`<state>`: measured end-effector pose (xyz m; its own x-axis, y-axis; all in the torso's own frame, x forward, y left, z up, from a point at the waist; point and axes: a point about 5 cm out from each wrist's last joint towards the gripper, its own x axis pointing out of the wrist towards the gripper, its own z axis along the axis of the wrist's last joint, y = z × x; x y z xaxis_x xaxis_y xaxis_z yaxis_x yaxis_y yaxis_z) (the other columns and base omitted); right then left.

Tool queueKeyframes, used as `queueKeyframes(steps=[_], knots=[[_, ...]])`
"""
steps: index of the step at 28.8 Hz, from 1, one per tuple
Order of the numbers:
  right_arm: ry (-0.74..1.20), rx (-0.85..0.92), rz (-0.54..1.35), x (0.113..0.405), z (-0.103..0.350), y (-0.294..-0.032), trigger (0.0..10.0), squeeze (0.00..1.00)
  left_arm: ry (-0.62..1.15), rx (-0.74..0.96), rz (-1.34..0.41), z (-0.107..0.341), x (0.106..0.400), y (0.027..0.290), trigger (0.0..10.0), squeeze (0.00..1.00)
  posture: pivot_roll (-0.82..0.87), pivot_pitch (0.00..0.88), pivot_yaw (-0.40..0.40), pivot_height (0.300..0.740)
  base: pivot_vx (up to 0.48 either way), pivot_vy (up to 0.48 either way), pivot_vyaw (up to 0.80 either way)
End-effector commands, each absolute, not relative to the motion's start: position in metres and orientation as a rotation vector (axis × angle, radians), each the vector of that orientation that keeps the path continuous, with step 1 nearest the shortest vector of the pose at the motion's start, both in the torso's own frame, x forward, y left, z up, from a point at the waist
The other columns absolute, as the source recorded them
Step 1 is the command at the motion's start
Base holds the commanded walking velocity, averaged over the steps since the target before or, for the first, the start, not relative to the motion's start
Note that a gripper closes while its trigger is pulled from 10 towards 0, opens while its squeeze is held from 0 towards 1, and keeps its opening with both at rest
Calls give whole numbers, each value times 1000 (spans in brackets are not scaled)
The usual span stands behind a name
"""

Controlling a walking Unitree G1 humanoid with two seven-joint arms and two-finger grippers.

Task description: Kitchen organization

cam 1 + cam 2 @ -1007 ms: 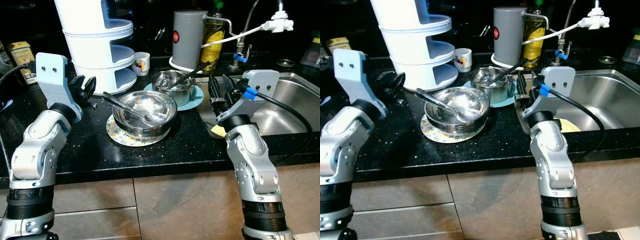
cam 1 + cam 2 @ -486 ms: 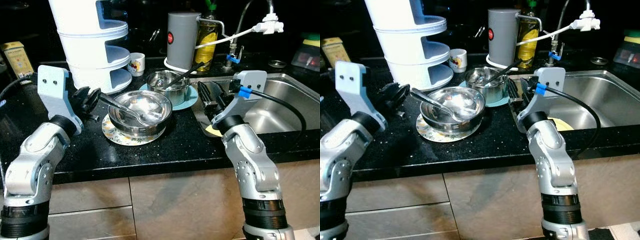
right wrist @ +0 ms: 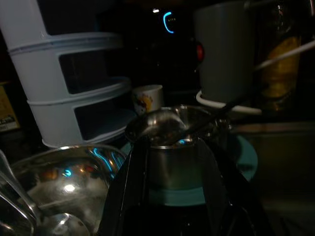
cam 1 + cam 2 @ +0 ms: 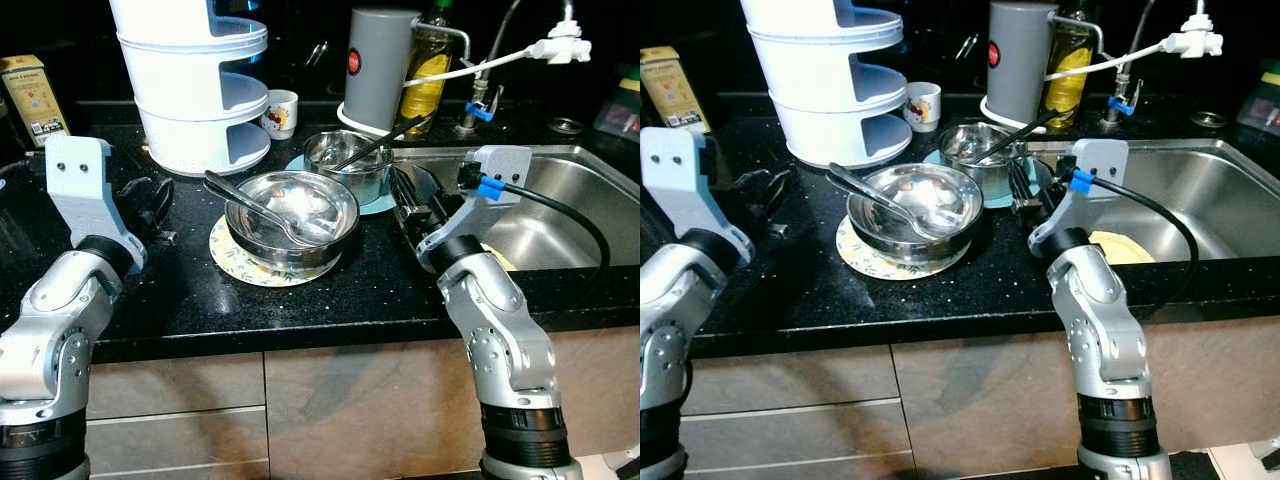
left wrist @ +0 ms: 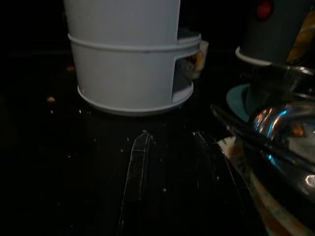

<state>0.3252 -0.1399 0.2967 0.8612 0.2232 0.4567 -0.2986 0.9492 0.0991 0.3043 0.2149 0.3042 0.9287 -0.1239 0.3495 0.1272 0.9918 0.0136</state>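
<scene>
readable text: none; no word, brand or number can be made out
yellow box: stands at the back left of the counter; carries print and a small picture, too small to read
grey canister: bears a round red mark with pale specks in it; the lettering is illegible
small white cup: has a coloured picture on its side; no wording shows
oil bottle: yellow label, blurred; no letters legible
</scene>
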Motion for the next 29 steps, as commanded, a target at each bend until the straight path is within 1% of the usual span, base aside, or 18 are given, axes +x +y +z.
queueKeyframes(steps=[1, 5, 10, 17, 22, 24, 26, 28, 29], knots=[[-458, 190, 256, 322, 294, -144, 10000, 0, -360, 10, -138, 308, 302, 213, 10000, 0, 37, 295, -18, 740, 0, 0, 0], [-456, 209, 235, 316, 291, -145, 10000, 0, -357, 1, -139, 309, 304, 212, 10000, 0, 41, 325, 0, 740, 0, 0, 0], [-458, 221, 226, 312, 289, -145, 10000, 0, -358, -8, -139, 310, 305, 211, 10000, 0, 40, 333, 3, 740, 0, 0, 0], [-480, 232, 264, 307, 294, -136, 10000, 0, -325, -13, -128, 303, 309, 208, 10000, 0, 15, 327, -16, 740, 0, 0, 0], [-478, 226, 277, 307, 295, -134, 10000, 0, -322, -10, -122, 300, 310, 206, 10000, 0, 5, 320, -28, 740, 0, 0, 0], [-482, 220, 288, 306, 296, -134, 10000, 0, -325, -11, -120, 300, 309, 205, 10000, 0, -2, 301, -40, 740, 0, 0, 0], [-484, 217, 292, 306, 296, -133, 10000, 0, -326, -12, -120, 300, 309, 205, 10000, 0, -2, 301, -40, 740, 0, 0, 0], [-518, 217, 335, 305, 305, -124, 10000, 0, -334, -2, -103, 300, 310, 209, 10000, 0, -11, 276, -43, 740, 0, 0, 0], [-518, 217, 335, 305, 305, -124, 10000, 0, -334, -2, -103, 300, 310, 209, 10000, 0, -11, 276, -43, 740, 0, 0, 0]])
